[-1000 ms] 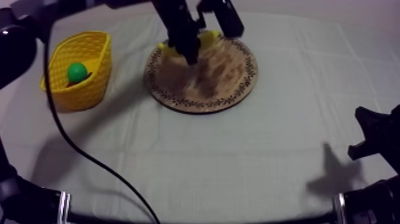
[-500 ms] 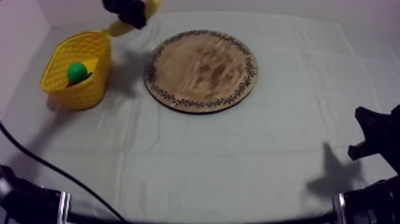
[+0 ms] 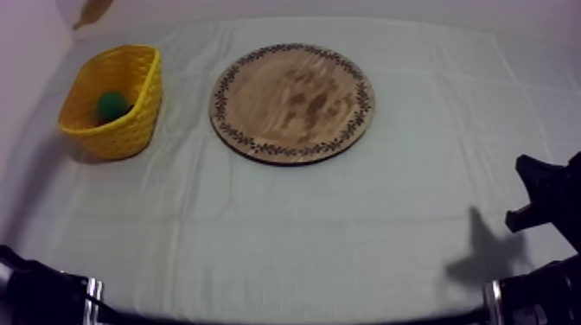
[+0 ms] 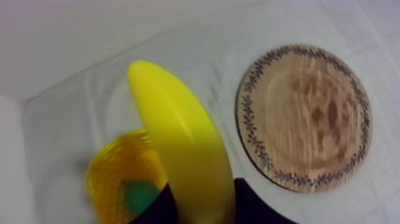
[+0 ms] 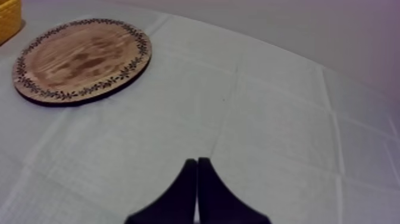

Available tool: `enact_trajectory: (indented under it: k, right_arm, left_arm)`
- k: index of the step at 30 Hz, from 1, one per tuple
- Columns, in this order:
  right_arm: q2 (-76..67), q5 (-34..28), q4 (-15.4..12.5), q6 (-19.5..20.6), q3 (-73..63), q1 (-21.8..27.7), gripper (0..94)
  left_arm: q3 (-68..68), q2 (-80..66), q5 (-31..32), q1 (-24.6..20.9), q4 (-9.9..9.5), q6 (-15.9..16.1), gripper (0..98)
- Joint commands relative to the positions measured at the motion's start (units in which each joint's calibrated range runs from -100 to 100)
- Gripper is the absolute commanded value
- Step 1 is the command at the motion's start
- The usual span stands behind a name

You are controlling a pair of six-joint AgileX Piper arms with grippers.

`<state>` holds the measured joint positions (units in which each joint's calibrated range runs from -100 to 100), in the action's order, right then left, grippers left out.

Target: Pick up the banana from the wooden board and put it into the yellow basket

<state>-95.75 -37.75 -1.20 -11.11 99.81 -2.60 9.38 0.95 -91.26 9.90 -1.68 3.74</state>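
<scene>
Grey-white cloth (image 3: 303, 242) before me; nearest, my right gripper (image 5: 196, 162) rests pinched to a wedge, empty. Beyond, the wooden board (image 3: 294, 102) now lies bare: in the last second my left gripper (image 4: 202, 205) lifted the banana (image 4: 178, 143) off and, fingers clamped round it, holds it over the yellow basket (image 4: 110, 173). Only the drop remains, I judge.

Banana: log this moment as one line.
banana: off wooden board, in left gripper, not yet in yellow basket | right gripper: shut

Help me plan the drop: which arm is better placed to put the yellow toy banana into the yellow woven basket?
Left: the left claw holds the banana near the basket; the right claw rests shut, distant.
</scene>
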Motion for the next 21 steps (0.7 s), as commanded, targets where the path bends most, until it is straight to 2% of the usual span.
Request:
enact_trajectory:
  k: [1,11,21]
  right_arm:
    - [0.0,0.01,0.01,-0.1,-0.03,0.0,0.3]
    - [0.0,0.01,0.01,-0.12,-0.03,0.0,0.3]
    - [0.0,0.01,0.01,-0.1,-0.03,0.0,0.3]
  left_arm:
    - [2.1,0.88,0.47,-1.5,-0.24,-0.92,21.3]
    - [3.23,9.16,3.23,-6.72,-1.59,-1.77,18.9]
    - [-2.66,17.51,7.58,-8.73,-2.28,-1.51,18.1]
